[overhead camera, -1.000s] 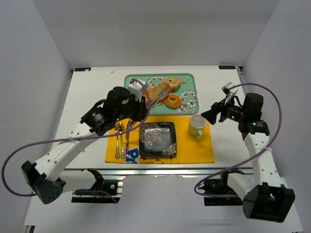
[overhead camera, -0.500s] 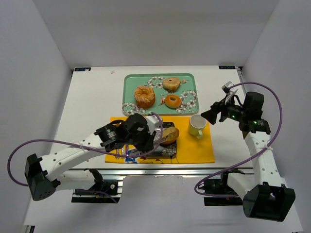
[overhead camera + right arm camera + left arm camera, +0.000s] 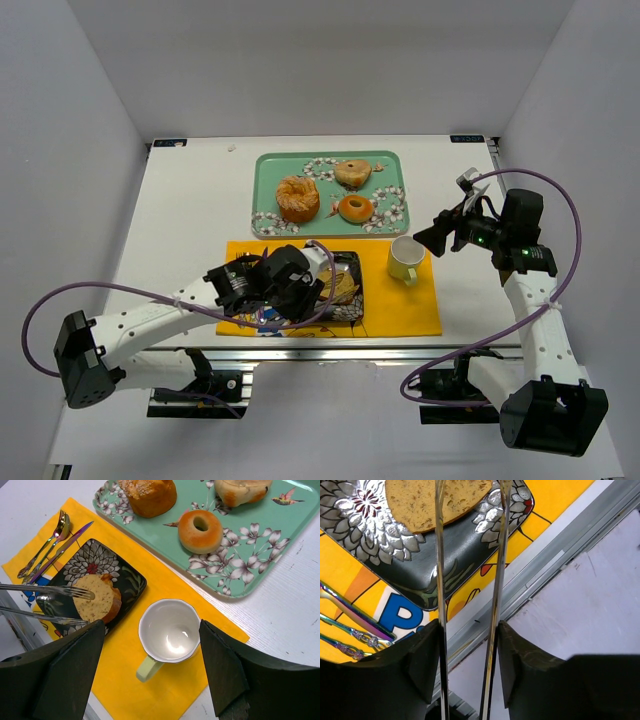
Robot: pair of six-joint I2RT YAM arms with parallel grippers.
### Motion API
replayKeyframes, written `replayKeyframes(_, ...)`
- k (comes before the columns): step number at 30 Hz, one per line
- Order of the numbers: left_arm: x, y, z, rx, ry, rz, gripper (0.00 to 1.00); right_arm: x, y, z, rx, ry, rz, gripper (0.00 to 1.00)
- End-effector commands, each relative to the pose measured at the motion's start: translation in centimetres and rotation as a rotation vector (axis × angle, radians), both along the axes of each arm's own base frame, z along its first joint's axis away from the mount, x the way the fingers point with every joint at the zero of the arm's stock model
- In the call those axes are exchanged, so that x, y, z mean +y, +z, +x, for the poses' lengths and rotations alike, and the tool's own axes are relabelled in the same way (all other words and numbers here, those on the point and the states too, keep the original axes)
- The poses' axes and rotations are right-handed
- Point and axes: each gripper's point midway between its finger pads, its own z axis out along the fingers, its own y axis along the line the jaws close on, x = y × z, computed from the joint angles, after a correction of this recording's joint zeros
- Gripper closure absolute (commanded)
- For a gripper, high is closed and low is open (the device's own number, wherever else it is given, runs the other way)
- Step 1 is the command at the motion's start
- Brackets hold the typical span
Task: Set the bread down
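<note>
White table (image 3: 190, 200), grey walls (image 3: 80, 100) | your left gripper (image 3: 322, 287) low over black plate (image 3: 455, 550), jaws spread, bread (image 3: 435, 502) lying at their tips | right gripper (image 3: 428, 240) raised, jaws apart.

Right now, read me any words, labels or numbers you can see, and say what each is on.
"P": big blue letter on the yellow placemat; anything after it is partly hidden by the left gripper.
Two small dark stickers at the far edge of the table: too small to read.
</note>
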Motion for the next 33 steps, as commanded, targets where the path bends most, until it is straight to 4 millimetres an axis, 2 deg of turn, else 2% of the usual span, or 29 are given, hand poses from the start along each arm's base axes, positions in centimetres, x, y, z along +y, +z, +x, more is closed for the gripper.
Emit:
replayKeyframes(1,0.2,2.1,0.3,-0.05,0.034,-0.061,0.43,0.0,1.9,0.2,-0.053,0.009,0.001,0.19)
replayKeyframes(7,0.7,6.2,1.2,-0.13,0.146,-0.2,0.43,0.0,1.7,0.1,-0.048,0.013,0.003,0.19)
replayKeyframes(9,1.9,8.4,2.3,-0.192,0.261,-0.263,0.51,0.0,1.6,0.1,-0.047,0.013,0.003,0.19)
replayKeyframes(11,3.3,9.8,3.3,-0.241,0.369,-0.313,0.52,0.0,1.5,0.1,-0.045,0.015,0.003,0.19)
replayKeyframes(12,5.0,10.7,4.2,-0.307,0.452,-0.32,0.54,0.1,1.5,0.0,-0.044,0.017,0.005,0.19)
replayKeyframes(14,7.5,11.1,5.6,-0.366,0.563,-0.297,0.54,0.2,1.4,0.0,-0.041,0.024,0.009,0.19)
replayKeyframes(17,12.5,10.6,8.1,-0.455,0.753,-0.209,0.53,0.3,1.4,0.0,-0.041,0.032,0.016,0.19)
replayKeyframes(18,13.4,10.7,8.9,-0.487,0.768,-0.194,0.53,0.3,1.4,0.0,-0.041,0.033,0.016,0.19)
replayKeyframes(19,15.5,9.7,10.1,-0.487,0.814,-0.143,0.53,0.3,1.5,0.0,-0.046,0.038,0.016,0.19)
replayKeyframes(21,17.1,8.6,11.4,-0.466,0.851,-0.122,0.53,0.4,1.5,0.1,-0.05,0.043,0.016,0.19)
replayKeyframes(22,16.8,8.3,12.2,-0.443,0.832,-0.154,0.53,0.4,1.6,0.1,-0.054,0.043,0.015,0.19)
replayKeyframes(23,19.1,6.7,13.4,-0.416,0.905,-0.115,0.53,0.4,1.7,0.1,-0.059,0.048,0.016,0.19)
replayKeyframes(25,20.6,6.3,15.1,-0.424,0.92,-0.119,0.54,0.5,1.8,0.0,-0.068,0.052,0.014,0.19)
replayKeyframes(26,22.3,5.0,15.9,-0.394,0.962,-0.1,0.53,0.5,1.9,-0.1,-0.071,0.054,0.013,0.19)
replayKeyframes(27,23.2,5.1,16.9,-0.426,0.958,-0.09,0.52,0.5,1.8,-0.1,-0.07,0.053,0.011,0.19)
replayKeyframes(29,25.5,3.7,18.0,-0.431,0.976,-0.029,0.52,0.5,2.0,-0.3,-0.075,0.055,0.008,0.19)
replayKeyframes(31,26.8,2.2,18.8,-0.449,0.983,0.001,0.51,0.5,2.0,-0.5,-0.075,0.058,0.008,0.19)
replayKeyframes(32,28.6,1.3,18.8,-0.443,1.022,0.028,0.49,0.6,2.0,-0.6,-0.072,0.062,0.01,0.19)
replayKeyframes(33,29.0,-0.6,19.0,-0.416,1.01,0.052,0.47,0.6,2.0,-0.7,-0.073,0.062,0.011,0.19)
